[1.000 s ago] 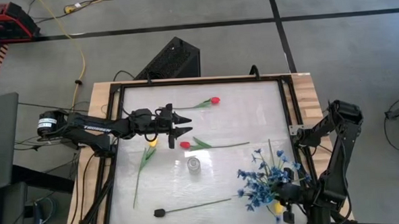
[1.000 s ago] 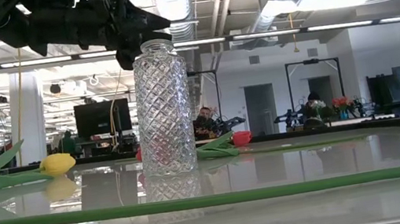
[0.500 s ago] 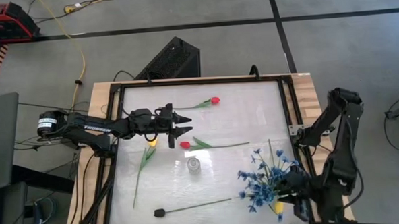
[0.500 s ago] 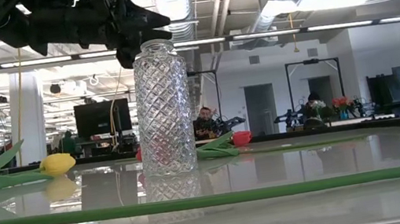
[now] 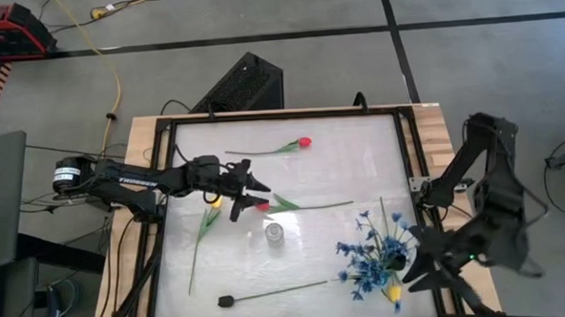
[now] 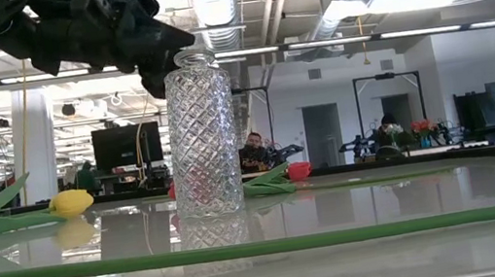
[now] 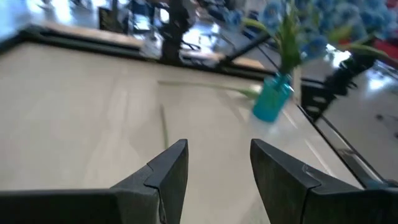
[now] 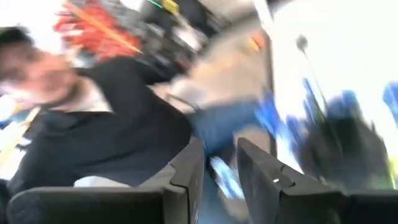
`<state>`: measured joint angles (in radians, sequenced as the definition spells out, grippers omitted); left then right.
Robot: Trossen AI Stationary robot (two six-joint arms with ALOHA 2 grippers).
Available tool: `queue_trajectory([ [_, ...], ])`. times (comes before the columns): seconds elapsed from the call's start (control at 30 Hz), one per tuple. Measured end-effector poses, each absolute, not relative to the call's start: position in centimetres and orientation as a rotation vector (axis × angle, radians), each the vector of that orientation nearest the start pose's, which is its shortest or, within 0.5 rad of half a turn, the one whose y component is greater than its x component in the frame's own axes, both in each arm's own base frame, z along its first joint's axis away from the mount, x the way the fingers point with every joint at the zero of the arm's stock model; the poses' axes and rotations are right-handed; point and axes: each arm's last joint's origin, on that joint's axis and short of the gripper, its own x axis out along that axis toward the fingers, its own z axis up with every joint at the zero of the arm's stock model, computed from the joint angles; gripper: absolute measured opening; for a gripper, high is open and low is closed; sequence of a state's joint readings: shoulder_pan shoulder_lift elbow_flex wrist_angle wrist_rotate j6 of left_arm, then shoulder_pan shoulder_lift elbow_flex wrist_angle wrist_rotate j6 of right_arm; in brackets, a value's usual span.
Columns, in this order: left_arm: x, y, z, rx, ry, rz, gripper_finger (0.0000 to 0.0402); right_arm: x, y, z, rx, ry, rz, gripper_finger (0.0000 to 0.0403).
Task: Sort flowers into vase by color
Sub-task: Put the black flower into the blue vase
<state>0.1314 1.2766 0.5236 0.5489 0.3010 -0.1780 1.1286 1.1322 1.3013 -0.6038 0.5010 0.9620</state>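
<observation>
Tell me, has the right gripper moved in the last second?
Yes. In the high view the right gripper has swung out from the blue flowers toward the table's right edge.

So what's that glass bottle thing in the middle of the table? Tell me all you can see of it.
The glass vase is a clear, tall bottle with a diamond-cut pattern all over, narrowing at a short neck to an open mouth. It stands upright near the table's middle and looks empty, with no stems in it. Nothing touches it: a red tulip lies beside it toward the far side, and the left tool hovers higher up, not over the vase mouth, fingers open.
</observation>
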Motion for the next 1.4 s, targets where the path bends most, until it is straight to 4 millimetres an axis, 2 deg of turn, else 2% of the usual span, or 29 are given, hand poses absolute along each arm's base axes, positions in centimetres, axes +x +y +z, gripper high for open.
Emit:
queue_trajectory([
  [0.13, 25.4, 2.5, 20.8, -0.243, 0.272, -0.158, 0.0162, 10.6, 18.9, 43.8, 0.434, 0.332, 0.517, 0.0122],
  [0.23, 25.1, 2.4, 20.3, -0.269, 0.342, -0.17, 0.0162, 10.7, 18.0, 45.7, 0.284, 0.196, 0.47, 0.0122],
  [0.33, 24.7, 2.2, 19.8, -0.303, 0.423, -0.186, 0.0162, 11.3, 17.0, 46.9, 0.12, 0.104, 0.348, 0.0122],
  [0.53, 24.1, 2.1, 19.8, -0.352, 0.52, -0.158, 0.0162, 13.2, 14.8, 46.6, -0.084, 0.089, -0.007, 0.0122],
  [0.77, 23.9, 2.1, 19.3, -0.369, 0.568, -0.105, 0.0162, 15.2, 11.2, 45.5, -0.045, 0.182, -0.227, 0.0122],
  [0.87, 23.7, 1.6, 19.0, -0.366, 0.614, -0.166, 0.0162, 15.9, 10.1, 44.7, -0.044, 0.242, -0.284, 0.0122],
  [1.0, 23.5, -0.7, 18.7, -0.333, 0.669, -0.309, 0.0162, 16.7, 8.9, 43.7, -0.024, 0.33, -0.288, 0.0122],
  [1.17, 23.0, -4.6, 18.6, -0.335, 0.72, -0.422, 0.0162, 17.7, 8.1, 42.9, -0.023, 0.387, -0.302, 0.0122],
  [1.4, 21.5, -10.4, 19.0, -0.376, 0.712, -0.389, 0.0162, 18.9, 7.1, 42.5, -0.022, 0.414, -0.352, 0.0122],
])
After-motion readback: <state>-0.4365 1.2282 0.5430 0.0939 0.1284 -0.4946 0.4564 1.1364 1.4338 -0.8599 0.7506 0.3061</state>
